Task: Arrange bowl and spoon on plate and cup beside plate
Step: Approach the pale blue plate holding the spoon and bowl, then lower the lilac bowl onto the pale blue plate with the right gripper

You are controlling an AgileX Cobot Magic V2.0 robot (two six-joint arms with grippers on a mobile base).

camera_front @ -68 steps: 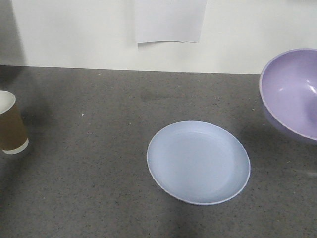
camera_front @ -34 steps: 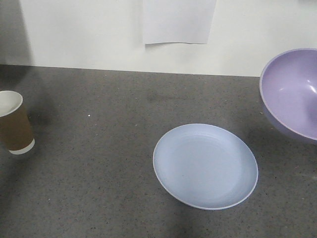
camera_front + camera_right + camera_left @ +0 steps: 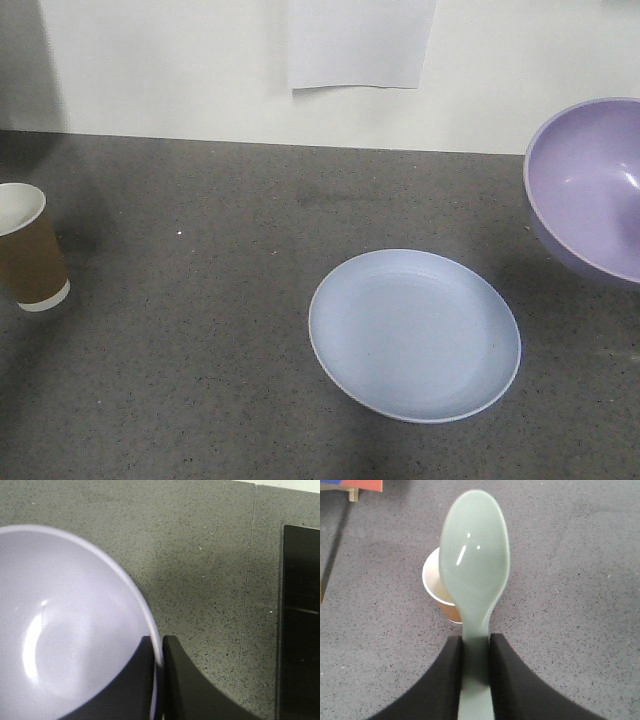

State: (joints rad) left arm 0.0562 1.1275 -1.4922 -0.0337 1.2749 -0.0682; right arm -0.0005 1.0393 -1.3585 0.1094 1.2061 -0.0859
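Looks like a lab/test rig imo, not a lived-in kitchen. Plain white wall w/ a blank paper sheet stuck on it, and a dark grey speckled tabletop. Props are a plastic plate, plastic bowl and paper cup. Black panel at the tabletop's edge.

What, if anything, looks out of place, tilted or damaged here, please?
Nothing looks spilled or damaged. The bowl hangs tilted at the right, its rim pinched by the right end effector. The cup stands upright, the plate lies flat and bare, and the left end effector holds the spoon.
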